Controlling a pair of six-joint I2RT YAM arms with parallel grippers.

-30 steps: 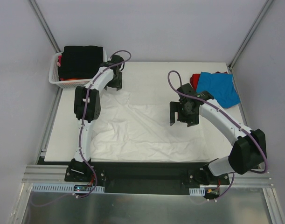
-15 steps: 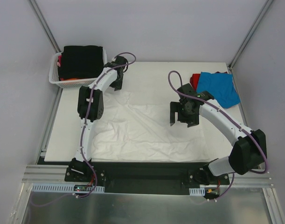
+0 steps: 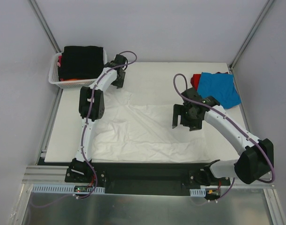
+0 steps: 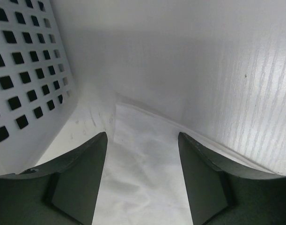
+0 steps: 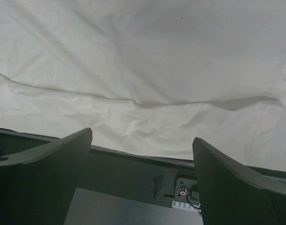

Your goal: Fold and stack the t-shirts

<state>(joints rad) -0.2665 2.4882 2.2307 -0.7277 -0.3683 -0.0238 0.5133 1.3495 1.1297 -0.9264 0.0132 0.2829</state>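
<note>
Currently the white t-shirt point(image 3: 143, 131) lies spread and rumpled across the lower middle of the counter point(image 3: 157, 75), not yet folded; the blue t-shirt point(image 3: 220, 89) and red t-shirt point(image 3: 195, 79) sit heaped at upper right; the black t-shirt point(image 3: 82, 60) fills the basket point(image 3: 56, 79) at upper left.

Left end effector point(image 3: 115, 83): fingers apart, nothing between them; it is poised at the upper-left corner of the white shirt, just beside the basket; in the left wrist view the lattice wall fills the left edge and a cloth edge runs between the fingertips.

Right end effector point(image 3: 184, 120): fingers spread wide and empty, over the shirt's right side; the right wrist view shows creased white cloth and, between the fingers, the dark front rail.

Risks, as judged:
- basket wall very near the left fingers; a descent or sideways reach could nudge or tip it, the cause being that tight clearance;
- the cloth edge under the left fingers looks thin and flat, so closing may catch only counter, or a single layer, giving a lopsided lift;
- the right side is wrinkled; a pinch on a crease rather than the hem would bunch the fold;
- if only one arm gets a hold, pulling would drag the whole shirt askew;
- a wide sweep to the right could disturb the blue and red heap.
</note>
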